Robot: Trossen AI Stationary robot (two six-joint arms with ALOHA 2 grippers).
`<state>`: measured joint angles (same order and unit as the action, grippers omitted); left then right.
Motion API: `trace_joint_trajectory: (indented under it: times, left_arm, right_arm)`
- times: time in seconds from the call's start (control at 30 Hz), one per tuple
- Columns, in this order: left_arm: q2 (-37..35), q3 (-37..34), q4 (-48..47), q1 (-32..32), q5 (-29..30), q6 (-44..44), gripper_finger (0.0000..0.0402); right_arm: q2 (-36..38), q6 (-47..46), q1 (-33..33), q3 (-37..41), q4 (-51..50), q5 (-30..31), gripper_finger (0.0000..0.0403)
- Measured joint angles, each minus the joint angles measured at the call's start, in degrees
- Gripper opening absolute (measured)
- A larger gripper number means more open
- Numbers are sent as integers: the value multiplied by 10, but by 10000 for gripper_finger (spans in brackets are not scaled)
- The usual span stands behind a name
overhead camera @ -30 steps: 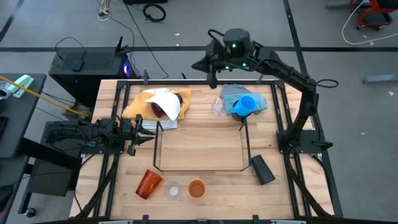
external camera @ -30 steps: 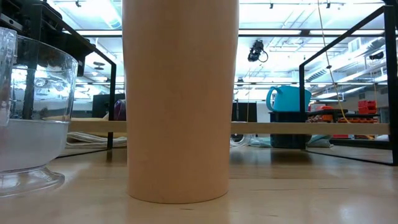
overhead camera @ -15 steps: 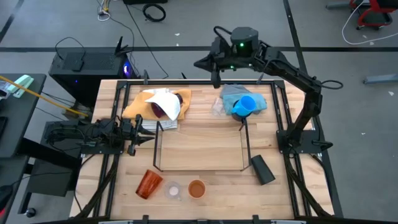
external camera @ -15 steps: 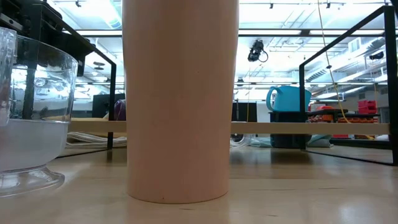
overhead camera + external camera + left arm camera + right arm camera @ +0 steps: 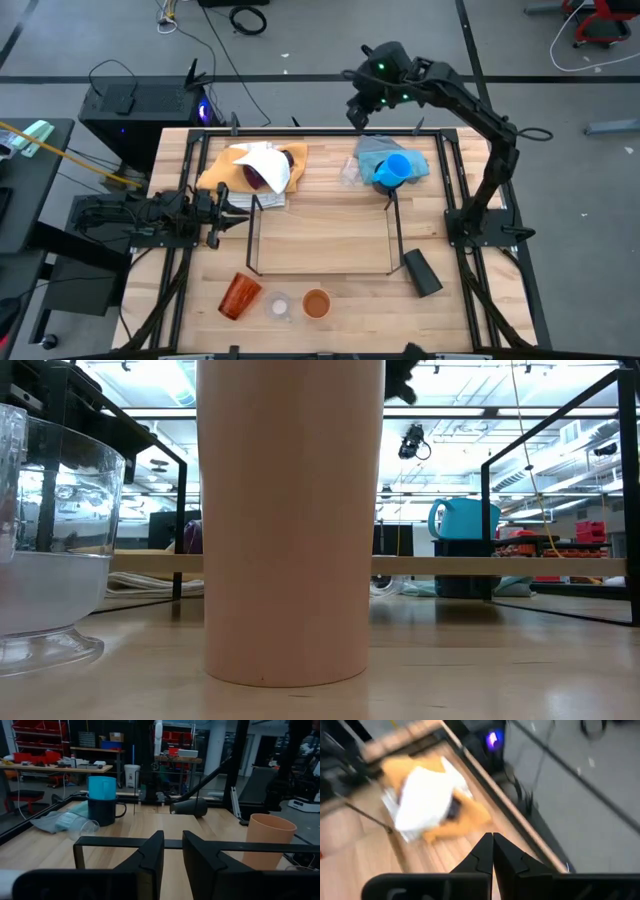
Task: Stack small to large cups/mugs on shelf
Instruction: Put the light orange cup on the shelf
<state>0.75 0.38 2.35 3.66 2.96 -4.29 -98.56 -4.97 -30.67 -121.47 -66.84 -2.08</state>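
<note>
1. The right gripper [image 5: 357, 112] is hanging high above the far edge of the tabletop [image 5: 330, 215], just beyond the blue cloth [image 5: 372, 152]; its fingers [image 5: 485, 851] are pressing together, closed on nothing.
2. The left gripper [image 5: 240, 211] is sitting low at the tabletop's left side, pointing at the left end of the shelf [image 5: 322, 236]. Its fingers [image 5: 152, 855] are standing slightly apart with a narrow gap, holding nothing.
3. The shelf is standing in the middle of the tabletop, a wooden board between two black wire end frames, with no cup inside it.
4. The light-blue mug [image 5: 395, 168] is sitting inside the navy mug [image 5: 103, 810] on the blue cloth, just beyond the shelf's far right corner.
5. A clear cup [image 5: 84, 829] is lying on its side beside that cloth.
6. The purple tumbler [image 5: 265, 176] is resting among the yellow cloth [image 5: 222, 168] and white cloth [image 5: 262, 160] at the far left.
7. The black cup [image 5: 421, 271] is lying on its side near the shelf's near right corner.
8. Along the near edge, the amber-orange tumbler [image 5: 239, 296], another clear cup [image 5: 279, 306] and the small orange cup [image 5: 316, 303] are sitting in a row.
</note>
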Motion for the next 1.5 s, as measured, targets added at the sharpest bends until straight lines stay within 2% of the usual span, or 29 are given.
trace_joint_trajectory:
  times: [0.23, 0.4, 0.53, 0.7, 0.9, 1.0, 1.1, 1.3, 1.5]
  left_arm:
    - [0, 0, 0, 0, 0, 0, 85]
    - [0, 0, 0, 0, 0, 0, 79]
    - [0, 0, 2, 0, 0, -2, 80]
    - [0, 25, 52, 0, 0, -13, 82]
    - [0, 139, 24, 0, 7, 53, 69]
    - [7, 224, -42, 0, 42, 64, 64]
    - [38, 317, -152, 0, 90, 61, 62]
    - [165, 509, -315, 0, 130, 63, 69]
    - [329, 667, -385, 0, 160, 61, 67]
  right_arm:
    - [-1, 3, -42, 0, -107, 67, 16]
    - [0, 66, -59, 7, -177, 102, 16]
    - [0, 85, -58, 39, -215, 102, 16]
    - [0, 37, -58, 90, -212, 102, 16]
    - [-1, 25, -52, 126, -202, 88, 16]
    - [0, 24, -46, 124, -197, 86, 16]
    - [8, 22, -41, 123, -188, 83, 16]
    - [33, 15, -33, 123, -173, 81, 16]
    - [79, 4, -7, 123, -142, 80, 16]
